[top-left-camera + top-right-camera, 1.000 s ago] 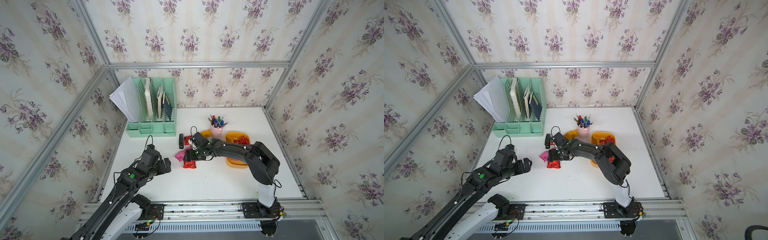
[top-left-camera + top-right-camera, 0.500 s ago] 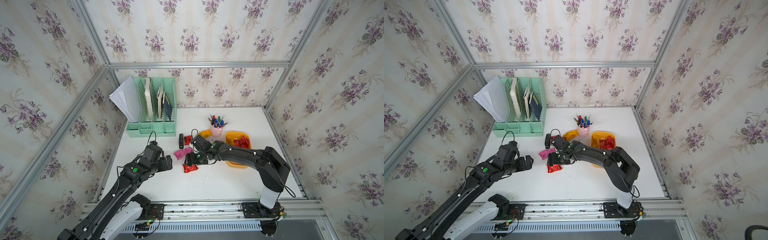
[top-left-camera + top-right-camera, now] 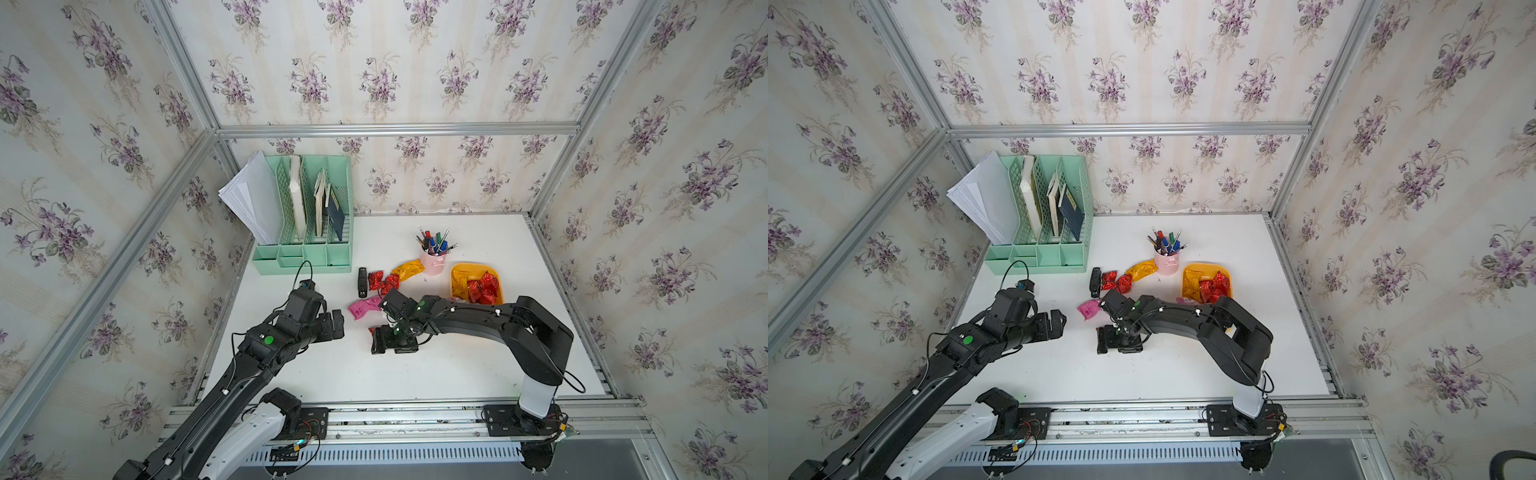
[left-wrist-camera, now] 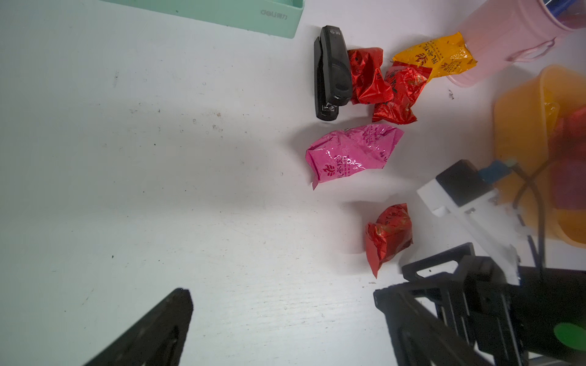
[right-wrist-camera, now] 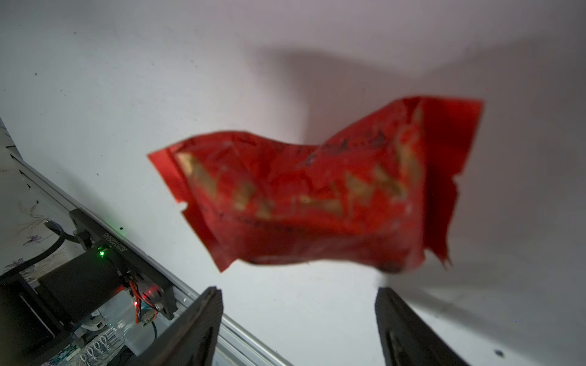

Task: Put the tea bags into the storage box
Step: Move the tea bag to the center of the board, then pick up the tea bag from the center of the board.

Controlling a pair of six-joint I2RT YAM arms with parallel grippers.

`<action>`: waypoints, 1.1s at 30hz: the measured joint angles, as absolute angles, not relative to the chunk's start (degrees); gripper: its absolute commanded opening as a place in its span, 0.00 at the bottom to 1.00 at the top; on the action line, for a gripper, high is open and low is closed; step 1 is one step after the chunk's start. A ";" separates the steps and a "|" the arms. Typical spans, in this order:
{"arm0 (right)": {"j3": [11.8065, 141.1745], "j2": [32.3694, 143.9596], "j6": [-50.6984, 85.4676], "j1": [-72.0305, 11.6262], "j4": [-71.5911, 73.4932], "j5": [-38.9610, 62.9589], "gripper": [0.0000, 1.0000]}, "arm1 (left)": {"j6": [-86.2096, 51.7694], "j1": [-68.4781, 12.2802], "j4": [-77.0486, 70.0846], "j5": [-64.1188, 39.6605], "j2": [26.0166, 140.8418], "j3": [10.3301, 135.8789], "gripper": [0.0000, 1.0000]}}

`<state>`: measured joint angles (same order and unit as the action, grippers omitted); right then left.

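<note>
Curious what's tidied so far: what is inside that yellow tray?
Several red tea bags and a yellow one lie in the storage box; its near edge is partly hidden by the right arm.

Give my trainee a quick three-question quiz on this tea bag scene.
1. True or false: the right gripper is shut on the lone red tea bag.
2. What colour is the tea bag beside the pink pen cup?
3. What lies right beside the black stapler? A. two red tea bags B. the pen cup C. the right gripper
Key: 1. False: its jaws are open and the bag lies free ahead of them. 2. Yellow-orange. 3. A.
</note>
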<state>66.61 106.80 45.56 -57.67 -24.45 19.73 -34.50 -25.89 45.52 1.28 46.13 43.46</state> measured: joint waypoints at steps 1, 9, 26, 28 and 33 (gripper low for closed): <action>67.51 107.66 46.19 -57.45 -23.81 20.21 0.82 | -34.48 -25.89 45.67 1.28 45.91 43.57 0.99; 74.37 112.29 46.33 -54.96 -22.37 14.09 0.86 | -34.28 -25.89 47.27 1.80 43.38 43.79 0.99; 83.31 117.43 49.50 -54.74 -28.38 3.95 1.00 | -33.87 -25.89 48.29 1.89 41.43 43.79 0.99; 84.97 118.76 50.19 -54.74 -28.58 3.66 1.00 | -33.82 -25.89 48.29 1.85 41.34 43.79 0.99; 87.64 120.57 52.53 -54.61 -29.12 1.74 0.93 | -33.45 -25.87 48.56 1.63 40.29 43.79 0.99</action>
